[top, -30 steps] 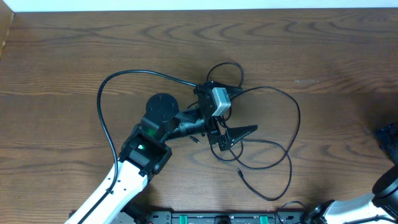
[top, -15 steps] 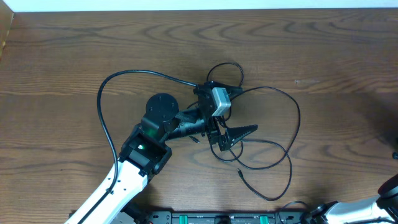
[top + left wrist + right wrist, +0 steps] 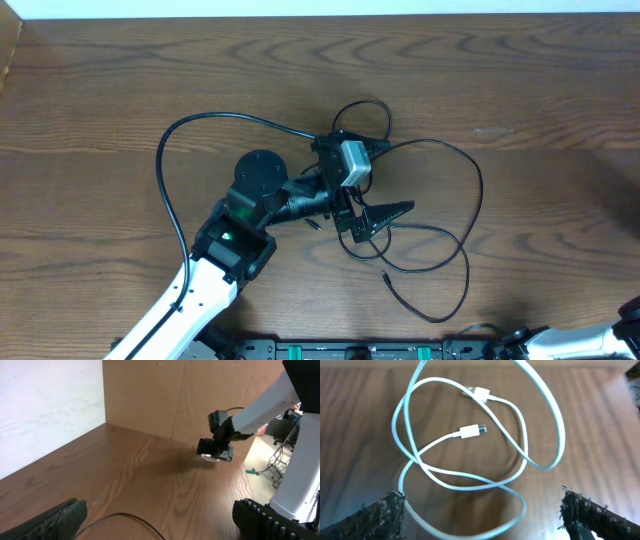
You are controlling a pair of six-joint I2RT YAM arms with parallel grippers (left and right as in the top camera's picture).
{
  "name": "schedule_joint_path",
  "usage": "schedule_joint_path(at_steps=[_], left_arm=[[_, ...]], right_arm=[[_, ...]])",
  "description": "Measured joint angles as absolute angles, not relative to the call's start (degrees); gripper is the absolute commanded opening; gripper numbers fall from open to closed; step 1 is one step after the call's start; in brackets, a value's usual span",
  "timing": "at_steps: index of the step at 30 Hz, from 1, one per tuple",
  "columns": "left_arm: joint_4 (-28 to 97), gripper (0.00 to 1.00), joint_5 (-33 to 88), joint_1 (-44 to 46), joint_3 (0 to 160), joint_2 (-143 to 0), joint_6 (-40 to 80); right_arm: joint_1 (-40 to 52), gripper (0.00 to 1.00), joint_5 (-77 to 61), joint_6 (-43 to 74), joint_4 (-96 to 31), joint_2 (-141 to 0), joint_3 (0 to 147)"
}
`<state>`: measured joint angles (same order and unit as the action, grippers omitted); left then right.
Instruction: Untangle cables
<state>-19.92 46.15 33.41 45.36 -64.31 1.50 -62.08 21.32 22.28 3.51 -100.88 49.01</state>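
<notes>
Left tool [image 3: 160,527] spread wide, empty, over black cable [image 3: 230,116] looped mid-bench [image 3: 520,70]. Right tool [image 3: 485,515] likewise apart above white cable [image 3: 470,431] (outside overhead view). Both appear separated; each crosses itself, so straightening is left.

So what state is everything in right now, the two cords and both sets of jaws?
Thin black cable: lying in loose crossing loops, not gripped.
White cable: loosely coiled, both plugs free.
Jaws of the left arm: open, over the black cable.
Jaws of the right arm: open, empty, above the white cable.
</notes>
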Motion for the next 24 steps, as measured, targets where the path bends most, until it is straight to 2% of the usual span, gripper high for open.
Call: schedule_joint_path(at_steps=[14, 24], left_arm=[[-19.92, 0.98, 46.15, 33.41, 45.36, -64.31, 1.52], [-19.92, 0.98, 46.15, 33.41, 45.36, -64.31, 1.50]], right_arm=[[-66.24, 0.99, 19.38, 21.85, 6.96, -100.88, 48.99], [-66.06, 0.99, 7.09, 21.67, 4.38, -100.88, 48.99]])
